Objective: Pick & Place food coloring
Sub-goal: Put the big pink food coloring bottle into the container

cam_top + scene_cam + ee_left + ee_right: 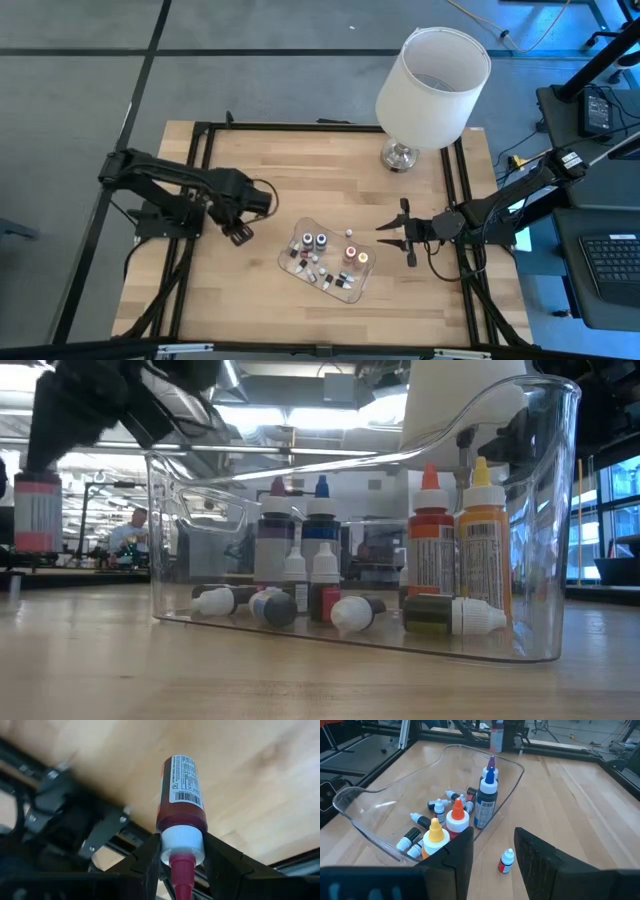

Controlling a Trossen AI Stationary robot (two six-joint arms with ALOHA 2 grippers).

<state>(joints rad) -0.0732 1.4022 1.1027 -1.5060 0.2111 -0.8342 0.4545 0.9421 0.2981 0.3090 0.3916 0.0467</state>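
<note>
The left end effector (181,865) hangs over the desk (300,170), out to the left of the clear tray (290,262), and its two dark fingers (150,857) are clamped on a red bottle (181,795) of food coloring, gripping it right at the white collar beneath the red tip. In the low view that same red bottle (37,510) shows at the far left edge, off the tray and up above the wood, under the dark arm.

Over on the other side, the right end effector (402,235) hovers just beside the tray's right end, fingers apart with nothing between them. From its wrist camera, one tiny white-capped red bottle (506,861) stands alone on the desk, just outside the tray wall and in front of the gap between the fingers.

Inside the tray, the larger bottles stand upright: an orange-bodied bottle (484,550) with a yellow tip next to a red-bodied bottle (431,545) with an orange tip, and beside them a blue-tipped bottle (322,535) and a purple-tipped bottle (275,535). Around their bases, several tiny bottles (427,822) with white caps lie tipped over on the tray floor, a couple standing.

A white lamp (430,75) stands at the desk's far edge, well apart from the tray.
</note>
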